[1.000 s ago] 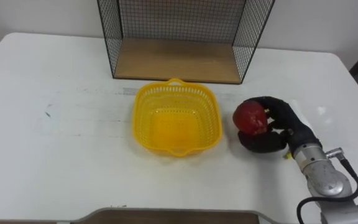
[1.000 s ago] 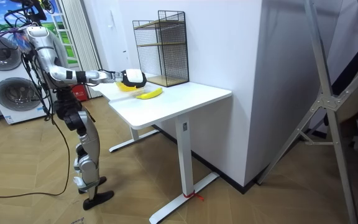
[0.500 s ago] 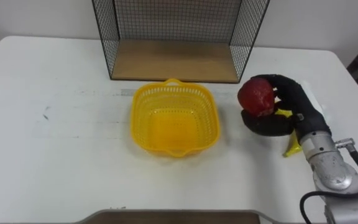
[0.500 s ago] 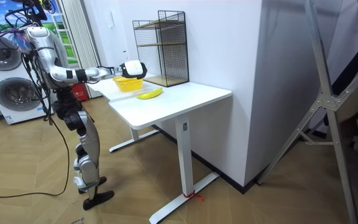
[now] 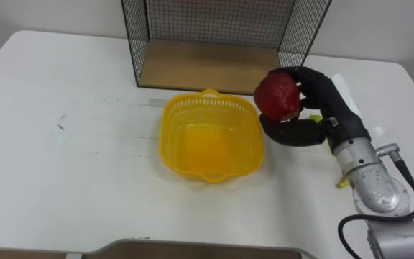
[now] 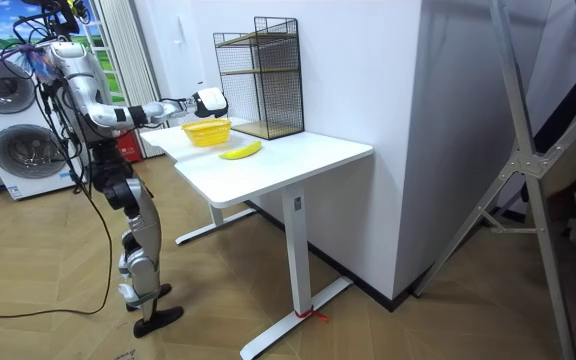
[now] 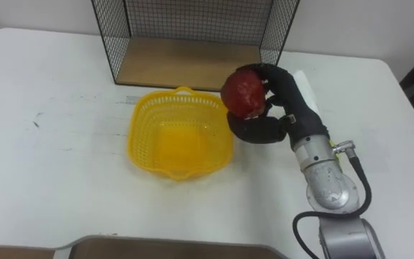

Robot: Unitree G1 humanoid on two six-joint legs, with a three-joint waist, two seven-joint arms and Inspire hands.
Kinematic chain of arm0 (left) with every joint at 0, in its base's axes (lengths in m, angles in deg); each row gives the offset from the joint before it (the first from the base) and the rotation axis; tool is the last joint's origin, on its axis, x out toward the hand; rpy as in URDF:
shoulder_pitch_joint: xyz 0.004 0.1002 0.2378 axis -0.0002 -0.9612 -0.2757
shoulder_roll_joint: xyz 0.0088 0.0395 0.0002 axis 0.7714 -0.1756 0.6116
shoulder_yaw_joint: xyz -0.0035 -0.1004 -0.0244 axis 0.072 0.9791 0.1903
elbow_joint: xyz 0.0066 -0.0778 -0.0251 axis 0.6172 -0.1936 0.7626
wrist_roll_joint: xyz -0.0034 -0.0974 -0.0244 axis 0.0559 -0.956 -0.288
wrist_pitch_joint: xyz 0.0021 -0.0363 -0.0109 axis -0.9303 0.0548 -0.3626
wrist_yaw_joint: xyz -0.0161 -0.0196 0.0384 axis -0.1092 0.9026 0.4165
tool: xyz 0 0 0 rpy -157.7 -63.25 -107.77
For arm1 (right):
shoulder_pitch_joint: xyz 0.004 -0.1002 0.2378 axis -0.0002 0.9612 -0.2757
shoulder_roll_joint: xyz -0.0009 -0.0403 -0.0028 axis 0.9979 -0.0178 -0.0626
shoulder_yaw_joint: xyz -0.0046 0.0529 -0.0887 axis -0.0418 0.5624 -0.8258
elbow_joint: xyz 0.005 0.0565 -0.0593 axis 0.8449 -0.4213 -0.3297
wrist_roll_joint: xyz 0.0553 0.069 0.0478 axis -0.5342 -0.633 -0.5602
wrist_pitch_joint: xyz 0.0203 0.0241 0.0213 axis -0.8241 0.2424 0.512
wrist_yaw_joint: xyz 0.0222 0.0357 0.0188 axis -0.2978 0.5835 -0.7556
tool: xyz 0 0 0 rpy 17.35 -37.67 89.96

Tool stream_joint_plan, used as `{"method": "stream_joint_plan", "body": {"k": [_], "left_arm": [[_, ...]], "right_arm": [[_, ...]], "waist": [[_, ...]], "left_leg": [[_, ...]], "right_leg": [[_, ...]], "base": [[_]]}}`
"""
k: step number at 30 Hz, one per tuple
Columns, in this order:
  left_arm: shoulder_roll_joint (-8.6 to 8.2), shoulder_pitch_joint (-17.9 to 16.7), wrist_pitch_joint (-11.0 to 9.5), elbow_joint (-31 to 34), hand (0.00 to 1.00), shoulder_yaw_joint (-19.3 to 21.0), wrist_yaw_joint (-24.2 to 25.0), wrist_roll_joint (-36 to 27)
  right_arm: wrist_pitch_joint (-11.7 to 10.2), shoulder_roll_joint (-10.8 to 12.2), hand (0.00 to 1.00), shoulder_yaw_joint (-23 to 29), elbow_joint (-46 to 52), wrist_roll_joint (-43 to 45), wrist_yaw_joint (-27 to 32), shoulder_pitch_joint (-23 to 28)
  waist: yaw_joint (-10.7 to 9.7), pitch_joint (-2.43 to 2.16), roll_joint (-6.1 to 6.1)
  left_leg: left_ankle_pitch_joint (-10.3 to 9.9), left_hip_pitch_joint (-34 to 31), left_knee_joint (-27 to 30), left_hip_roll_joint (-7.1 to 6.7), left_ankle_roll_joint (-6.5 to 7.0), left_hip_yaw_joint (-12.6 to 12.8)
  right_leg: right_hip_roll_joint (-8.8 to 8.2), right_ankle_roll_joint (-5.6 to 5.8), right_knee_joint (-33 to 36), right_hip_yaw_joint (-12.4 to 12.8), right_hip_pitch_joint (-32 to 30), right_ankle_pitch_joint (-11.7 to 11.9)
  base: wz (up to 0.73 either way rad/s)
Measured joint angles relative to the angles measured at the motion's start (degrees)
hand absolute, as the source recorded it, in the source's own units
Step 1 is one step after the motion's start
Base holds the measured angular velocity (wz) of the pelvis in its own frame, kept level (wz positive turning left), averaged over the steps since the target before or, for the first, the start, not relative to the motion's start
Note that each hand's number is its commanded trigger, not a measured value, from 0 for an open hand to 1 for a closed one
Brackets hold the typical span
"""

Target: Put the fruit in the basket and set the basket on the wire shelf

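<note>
My right hand [image 5: 315, 108] [image 7: 279, 101] is shut on a red apple [image 5: 277, 96] [image 7: 244, 93], held in the air just beside the right rim of the yellow basket [image 5: 209, 137] [image 7: 180, 134]. The basket stands empty on the white table [image 5: 63, 165], in front of the black wire shelf [image 5: 214, 43] [image 7: 192, 36] with its wooden floor. A yellow banana [image 6: 239, 151] lies on the table to the right of my hand; a tip of the banana [image 5: 342, 184] shows behind my forearm. In the room view my right hand [image 6: 209, 101] is raised above the basket [image 6: 206, 132].
I stand at the table's end nearest the room view's left. The wire shelf [image 6: 263, 75] sits at the table's back by the wall. Washing machines [image 6: 13, 130] are behind me. Bare tabletop lies left of the basket.
My right hand has lifted the apple off the table and carried it left and away from me, to the basket's right rim. The banana, partly hidden before, is still partly hidden behind the arm.
</note>
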Motion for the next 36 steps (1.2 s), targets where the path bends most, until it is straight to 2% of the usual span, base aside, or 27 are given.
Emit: {"method": "stream_joint_plan", "body": {"k": [9,11,12,22,36], "left_arm": [[-0.08,0.18,0.78,0.06,0.0,-0.07,0.0,0.09],[-0.07,0.21,0.78,0.06,0.0,-0.09,-0.01,0.04],[-0.07,0.24,0.78,0.06,0.0,-0.09,-0.01,0.0],[-0.07,1.08,0.82,0.03,0.0,-0.11,-0.01,-0.15],[-0.07,1.14,0.86,0.02,0.0,-0.1,-0.01,-0.14]], "right_arm": [[1.88,0.14,1.0,-0.45,0.07,0.17,-3.66,-0.01],[1.92,0.16,0.13,-0.6,0.07,0.19,-4.03,-0.01],[1.93,0.16,0.0,-0.74,0.07,0.19,-4.03,-0.01],[2.38,0.29,0.0,-2.05,0.16,1.43,-4.06,-0.01],[2.38,0.3,0.0,-2.05,0.18,2.12,-4.06,-0.01]], "waist": [[0.07,-0.25,-0.41],[0.11,-0.24,-0.4],[0.11,-0.24,-0.4],[0.12,-0.07,-0.16],[0.11,-0.09,-0.17]], "left_leg": [[0.0,-0.88,0.29,0.02,0.0,0.01],[0.0,-0.89,0.28,0.02,0.0,0.0],[0.0,-0.9,0.28,0.02,0.0,-0.01],[0.0,-1.04,0.2,0.02,0.0,-0.02],[0.0,-1.17,0.2,0.02,0.0,-0.03]], "right_leg": [[0.0,0.05,0.26,-0.11,-0.81,0.08],[0.0,0.05,0.26,-0.1,-0.84,0.08],[0.0,0.05,0.25,-0.1,-0.84,0.08],[-0.03,0.05,0.12,-0.38,-0.86,0.08],[-0.03,0.05,-0.05,-0.48,-0.88,0.08]], "base": [[0.0],[0.0],[0.0],[0.0],[0.0]]}}
